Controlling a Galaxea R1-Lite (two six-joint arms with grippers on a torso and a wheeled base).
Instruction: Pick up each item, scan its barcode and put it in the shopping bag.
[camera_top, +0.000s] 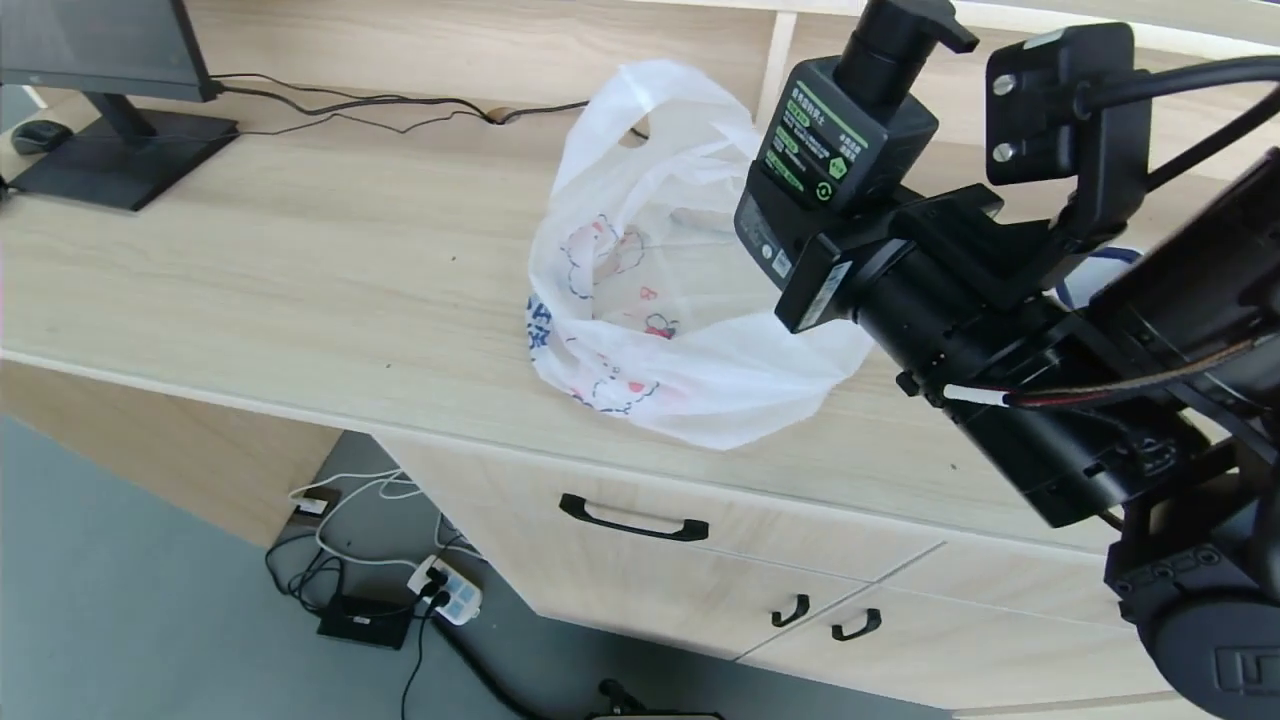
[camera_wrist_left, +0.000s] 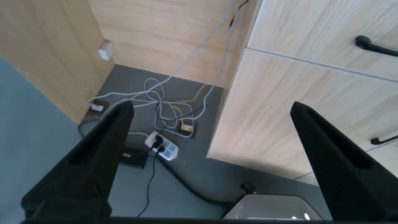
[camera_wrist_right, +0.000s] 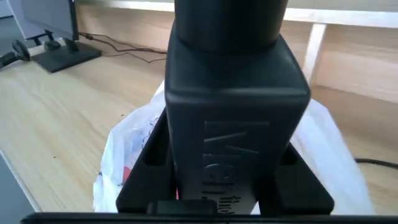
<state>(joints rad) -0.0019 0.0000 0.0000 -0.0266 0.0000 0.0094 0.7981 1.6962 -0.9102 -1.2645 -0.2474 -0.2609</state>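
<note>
A white plastic shopping bag (camera_top: 650, 330) stands open on the light wooden counter (camera_top: 300, 260), near its front edge. My right gripper (camera_top: 815, 265) is shut on a black pump bottle (camera_top: 835, 140) with a green label, holding it tilted just above the bag's right side. In the right wrist view the black bottle (camera_wrist_right: 230, 124) sits between my right gripper (camera_wrist_right: 224, 190) jaws, with the bag (camera_wrist_right: 124, 155) beneath it. My left gripper (camera_wrist_left: 211, 162) is open and holds nothing, low beside the cabinet and pointing at the floor.
A monitor (camera_top: 100, 40) on its stand and a mouse (camera_top: 40, 135) sit at the counter's far left, with cables along the back. Drawers with black handles (camera_top: 633, 518) lie below the counter. A power strip (camera_wrist_left: 163, 147) and wires lie on the floor.
</note>
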